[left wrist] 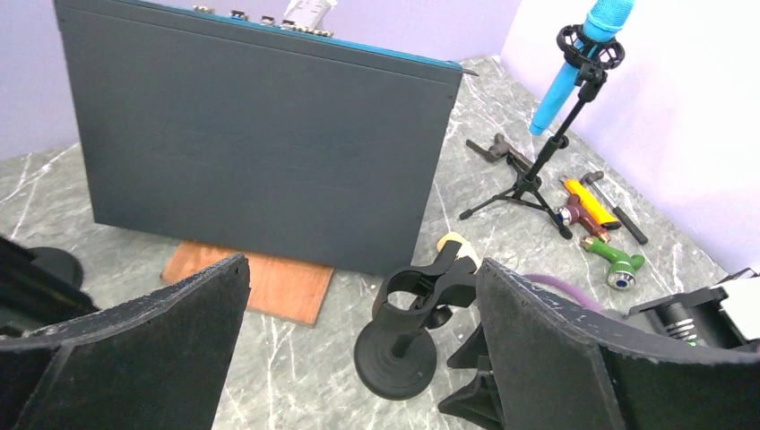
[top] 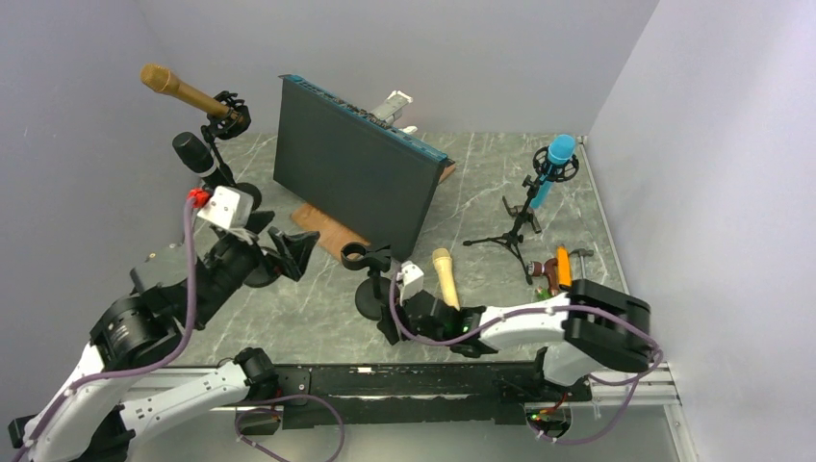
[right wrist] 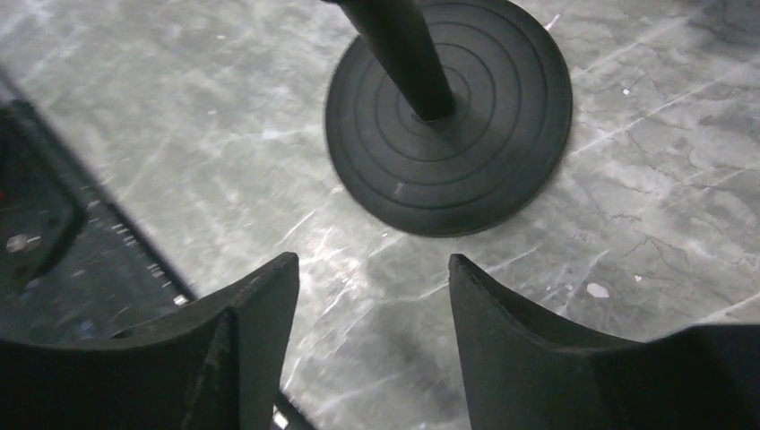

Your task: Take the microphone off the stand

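A black desk stand with a round base and an empty clip stands in the middle near the front. A cream microphone lies flat on the table just right of it; its tip shows behind the clip in the left wrist view. My right gripper is open and empty, low over the table, just in front of the stand's base. It also shows in the right wrist view. My left gripper is open and empty, left of the stand, facing the clip, as the left wrist view shows.
A dark flat case stands upright on a wooden board behind the stand. A gold microphone and a black one sit on stands at the far left. A blue microphone is on a tripod at the right, with hand tools near it.
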Robot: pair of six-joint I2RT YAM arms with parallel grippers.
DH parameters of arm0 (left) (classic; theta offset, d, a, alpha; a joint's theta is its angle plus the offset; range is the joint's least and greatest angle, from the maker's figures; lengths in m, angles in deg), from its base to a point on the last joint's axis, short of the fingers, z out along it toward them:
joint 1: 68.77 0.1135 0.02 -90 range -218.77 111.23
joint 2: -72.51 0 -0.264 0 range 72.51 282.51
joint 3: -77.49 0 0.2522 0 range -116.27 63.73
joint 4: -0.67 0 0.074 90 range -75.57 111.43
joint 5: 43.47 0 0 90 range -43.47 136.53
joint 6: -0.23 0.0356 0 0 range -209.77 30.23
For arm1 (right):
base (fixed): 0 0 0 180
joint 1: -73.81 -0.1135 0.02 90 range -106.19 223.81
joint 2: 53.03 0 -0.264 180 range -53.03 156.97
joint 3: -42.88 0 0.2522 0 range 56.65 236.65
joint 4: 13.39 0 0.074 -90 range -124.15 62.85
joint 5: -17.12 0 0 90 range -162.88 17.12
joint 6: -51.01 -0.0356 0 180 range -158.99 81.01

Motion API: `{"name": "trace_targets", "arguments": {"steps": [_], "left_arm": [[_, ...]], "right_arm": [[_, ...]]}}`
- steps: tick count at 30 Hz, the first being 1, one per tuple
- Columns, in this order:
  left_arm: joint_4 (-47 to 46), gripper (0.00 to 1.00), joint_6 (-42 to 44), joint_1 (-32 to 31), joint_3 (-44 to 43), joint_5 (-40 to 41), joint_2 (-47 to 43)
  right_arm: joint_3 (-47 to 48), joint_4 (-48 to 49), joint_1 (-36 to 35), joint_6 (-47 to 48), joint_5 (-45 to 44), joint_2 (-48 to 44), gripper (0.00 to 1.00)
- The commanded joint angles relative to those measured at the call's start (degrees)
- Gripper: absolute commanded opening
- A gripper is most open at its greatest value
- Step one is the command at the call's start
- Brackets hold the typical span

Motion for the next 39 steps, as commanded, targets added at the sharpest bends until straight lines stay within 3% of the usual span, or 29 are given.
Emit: {"name": "trace_targets", "arguments": {"steps": [1,7,15,20,25,31,35,39], "left_arm": [[3.8,0.99,1.9,-0.2,-2.9,3.6,-2.5],[7.6,0.99,3.9,-0.2,-3.9,8.6,-6.1],[13.0,0.99,4.7,-0.2,-6.9,13.1,-8.1],[14.6,0.99,4.5,-0.2,-4.5,19.1,-7.5],[18.5,0.99,1.8,-0.2,-2.9,29.2,-1.4],[15.3,0.99,1.8,0.3,-3.1,32.2,4.0],[12.2,0.99,2.1,7.0,-4.5,30.2,7.6],[12.7,0.99,0.4,20.4,-7.1,18.4,11.0]], "right_arm": [[2.1,11.4,-3.0,1.0,-13.2,6.5,0.62],[4.7,12.4,-3.3,-2.1,-20.4,15.2,0.62],[11.4,9.6,-1.9,1.7,-26.2,22.9,0.62],[15.6,5.1,2.5,2.3,-23.2,24.1,0.65],[15.4,5.1,2.9,6.0,-14.6,20.5,0.76],[9.9,4.3,1.6,-0.5,-5.2,10.9,0.80],[7.3,2.8,1.3,-2.7,-3.1,5.1,0.82],[6.1,1.8,1.2,-2.8,-2.4,0.6,0.82]]}}
